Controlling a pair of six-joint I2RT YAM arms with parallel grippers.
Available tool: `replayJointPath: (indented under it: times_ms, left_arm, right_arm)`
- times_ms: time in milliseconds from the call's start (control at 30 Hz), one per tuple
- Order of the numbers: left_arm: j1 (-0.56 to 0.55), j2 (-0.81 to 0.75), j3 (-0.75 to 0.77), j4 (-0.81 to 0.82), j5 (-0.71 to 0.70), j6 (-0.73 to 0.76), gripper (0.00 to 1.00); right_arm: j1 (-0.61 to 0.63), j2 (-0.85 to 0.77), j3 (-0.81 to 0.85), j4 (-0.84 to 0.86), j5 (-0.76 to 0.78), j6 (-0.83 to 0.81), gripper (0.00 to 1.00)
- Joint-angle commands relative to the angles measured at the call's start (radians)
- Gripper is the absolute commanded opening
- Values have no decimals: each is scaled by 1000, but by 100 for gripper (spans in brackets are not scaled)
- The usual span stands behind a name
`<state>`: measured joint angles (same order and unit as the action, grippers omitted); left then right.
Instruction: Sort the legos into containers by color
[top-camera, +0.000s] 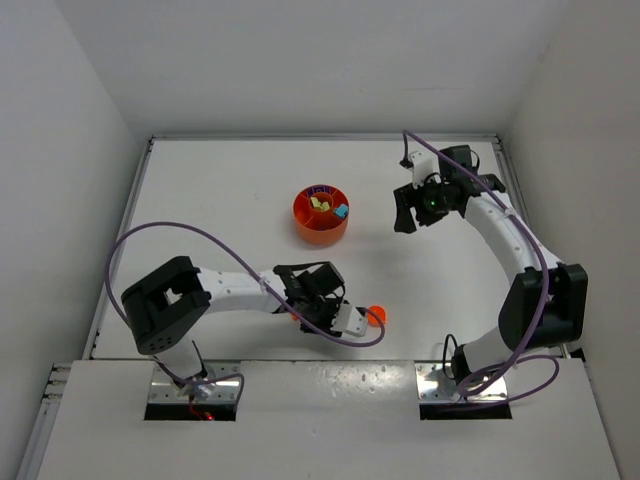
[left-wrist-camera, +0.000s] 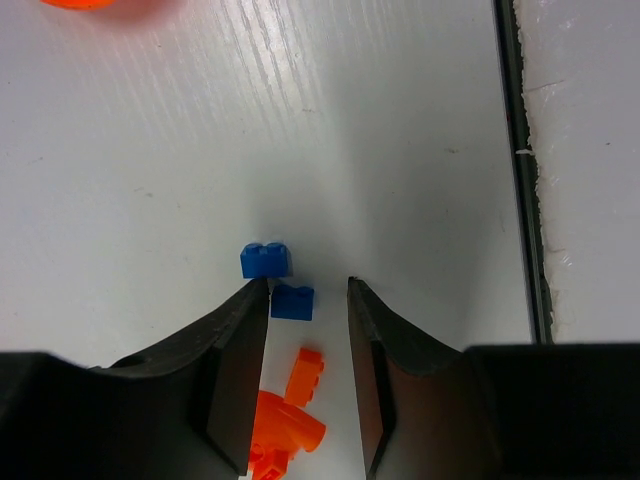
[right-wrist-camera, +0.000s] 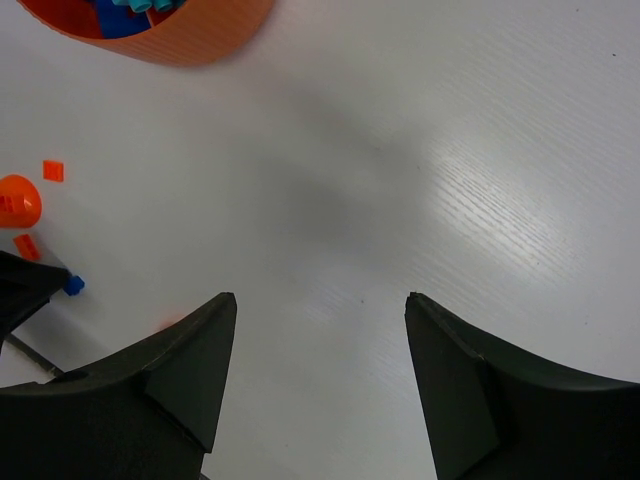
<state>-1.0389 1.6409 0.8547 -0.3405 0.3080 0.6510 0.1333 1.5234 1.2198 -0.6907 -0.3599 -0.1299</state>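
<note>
In the left wrist view my left gripper (left-wrist-camera: 307, 285) is low over the table, its jaws a brick's width apart. A blue lego (left-wrist-camera: 291, 301) lies between the tips, close to the left finger. A second blue lego (left-wrist-camera: 265, 260) sits just past that tip. Deeper between the fingers lie a small orange brick (left-wrist-camera: 306, 375) and a round orange piece (left-wrist-camera: 285, 425). Nothing is pinched. The orange divided dish (top-camera: 303, 222) holds several legos. My right gripper (top-camera: 415, 215) hovers right of the dish, open over bare table (right-wrist-camera: 320, 298).
The right wrist view shows the dish wall (right-wrist-camera: 190, 35) at the top left, a round orange piece (right-wrist-camera: 15, 200), small orange bricks (right-wrist-camera: 53, 170) and a blue one (right-wrist-camera: 73, 285) at the left edge. The table's near edge (left-wrist-camera: 522, 200) runs beside my left gripper.
</note>
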Motion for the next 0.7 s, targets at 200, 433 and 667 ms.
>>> replayJointPath:
  times_ms: [200,433,667]
  left_arm:
    - [14,27,24,15,14,33,39]
    - [23,13,15,6,23,21,20]
    - [92,-140,41,-31,23,-43,11]
  right_arm:
    - [3,9,52,8,-27,9,69]
    - [3,9,20,-10,-112,-14,65]
    - [57,9,-22,-21,-125,-33,57]
